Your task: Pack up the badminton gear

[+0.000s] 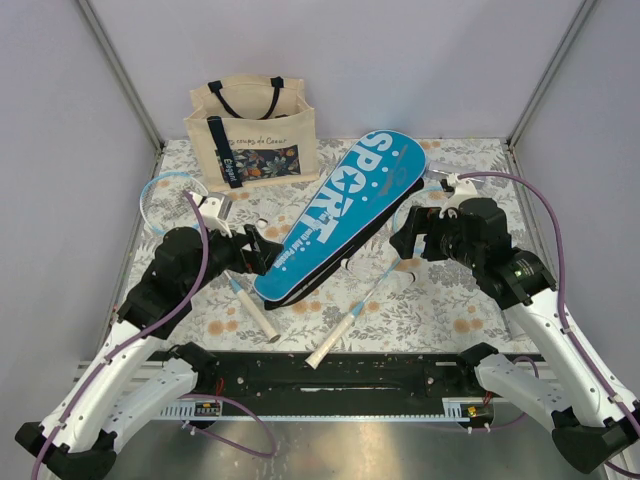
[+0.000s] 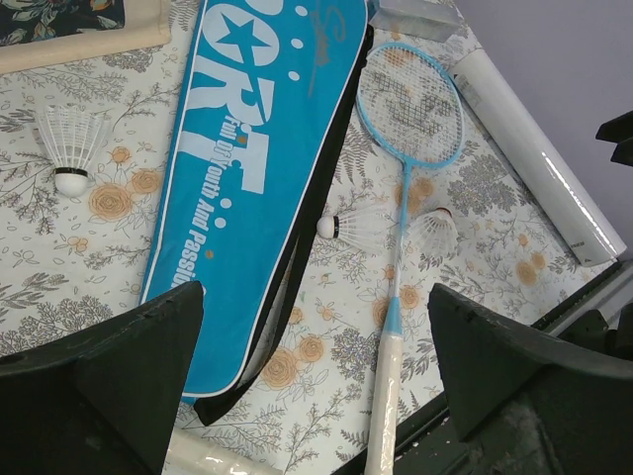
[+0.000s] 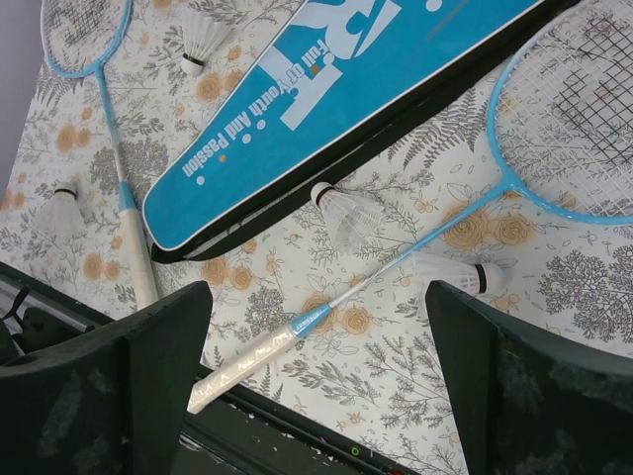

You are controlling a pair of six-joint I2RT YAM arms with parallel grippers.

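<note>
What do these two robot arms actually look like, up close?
The left arm and right arm match: glossy white lower shells, black joints and wrists, and a thin purple cable looping along each. Their fingers are broad, matte black wedges.

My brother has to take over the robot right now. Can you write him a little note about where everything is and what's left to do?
Left fingers: open, holding nothing, above the table by the case's narrow end.
Right fingers: open, holding nothing, above the right racket.
Case: lying slantwise mid-table.
Left racket: on the table on the case's other side.
Tube: lying past the right racket, by the table's edge.
Shuttlecocks: loose on the table.
Done: nothing packed that shows.
Left: rackets, shuttlecocks and tube all still to put away.
</note>
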